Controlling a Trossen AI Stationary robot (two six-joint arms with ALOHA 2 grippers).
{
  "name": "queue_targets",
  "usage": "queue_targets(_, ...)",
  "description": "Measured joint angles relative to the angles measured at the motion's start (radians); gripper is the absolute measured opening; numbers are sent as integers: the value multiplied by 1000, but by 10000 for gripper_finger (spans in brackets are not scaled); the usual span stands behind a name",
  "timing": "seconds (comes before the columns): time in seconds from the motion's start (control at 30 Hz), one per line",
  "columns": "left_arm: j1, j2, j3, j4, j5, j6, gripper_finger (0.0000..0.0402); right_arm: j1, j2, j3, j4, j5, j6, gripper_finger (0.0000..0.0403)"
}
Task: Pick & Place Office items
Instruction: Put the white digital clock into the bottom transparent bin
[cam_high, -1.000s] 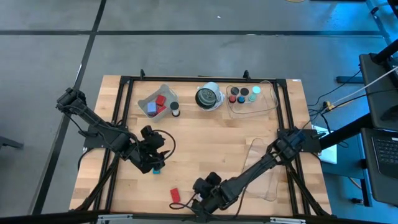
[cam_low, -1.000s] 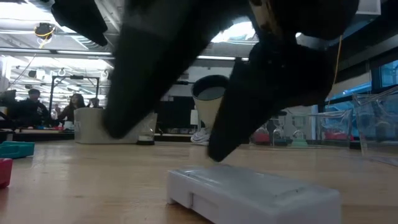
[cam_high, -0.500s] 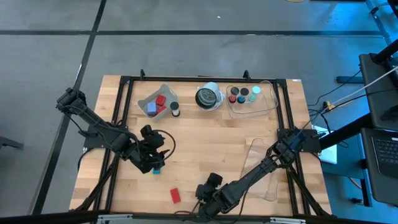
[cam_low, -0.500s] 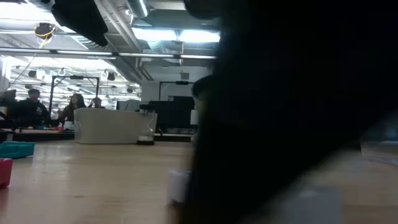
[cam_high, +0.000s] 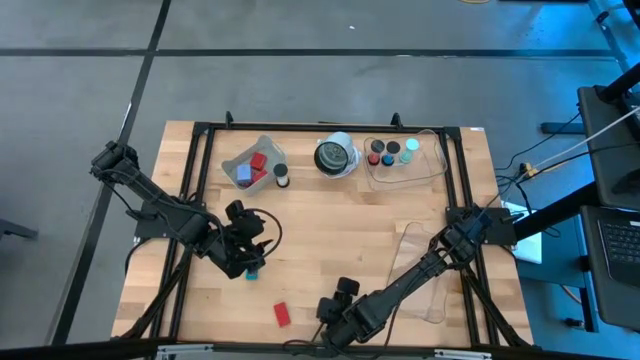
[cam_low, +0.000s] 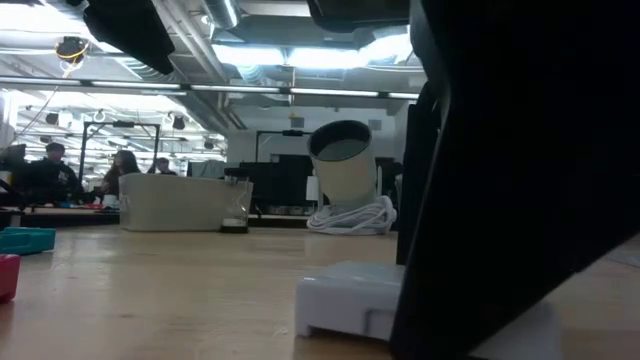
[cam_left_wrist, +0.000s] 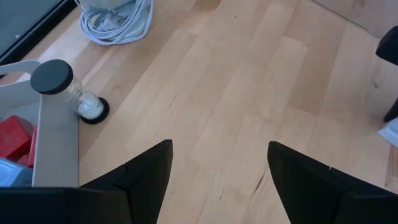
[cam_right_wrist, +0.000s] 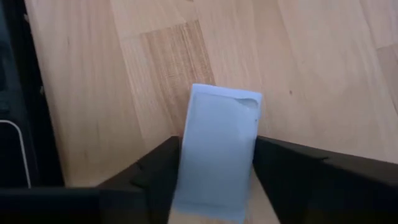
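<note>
At six o'clock on the wooden table (cam_high: 330, 230), hard by the near edge: right gripper (cam_high: 333, 322) down low, jaws closed against the two long sides of a white block (cam_right_wrist: 217, 149). Lies flat on the wood, that block, pressed by a dark finger (cam_right_wrist: 158, 171) on either side. Seen again from table height as a pale slab (cam_low: 345, 300) half hidden behind the dark arm.

At nine o'clock from that gripper, just apart: a red block (cam_high: 282, 314), loose on the boards.

At eight o'clock from the table's middle: left gripper (cam_high: 243, 262), jaws open, nothing between the fingers (cam_left_wrist: 149, 168) but bare wood. Just beside it, toward six o'clock, a teal block (cam_high: 253, 272).

At eleven o'clock: a grey-white bin (cam_high: 240, 158) holding red pieces (cam_high: 258, 161) and a blue piece (cam_high: 245, 175), with a small dark-ended hourglass (cam_high: 281, 173) on the table at its three o'clock side.

At twelve: the white-and-black round object (cam_high: 335, 157).

At one o'clock: a clear tray (cam_high: 430, 170) with several round caps (cam_high: 392, 152) inside, coloured tops up.

At four o'clock: a second clear tray (cam_high: 420, 250), partly under the right arm.
</note>
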Motion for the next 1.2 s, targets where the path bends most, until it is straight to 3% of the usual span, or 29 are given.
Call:
queue_targets(0.1,0,0,0,-1,0,0,260,0,-2,0,1,-4,0,156)
queue_targets(0.43,0,0,0,-2,-8,17,260,-1,-61,-6,-52,-22,90,157)
queue_targets(0.57,0,0,0,-2,-23,18,260,-2,-134,-5,-164,4,124,162)
queue_targets(0.8,0,0,0,-2,-147,3,260,-2,-281,-3,-438,69,169,161)
queue_targets(1.03,4,0,0,-1,-179,18,260,25,-417,-3,-790,115,342,161)
queue_targets(1.2,22,0,0,0,-180,16,260,61,-489,-81,-771,152,402,160)
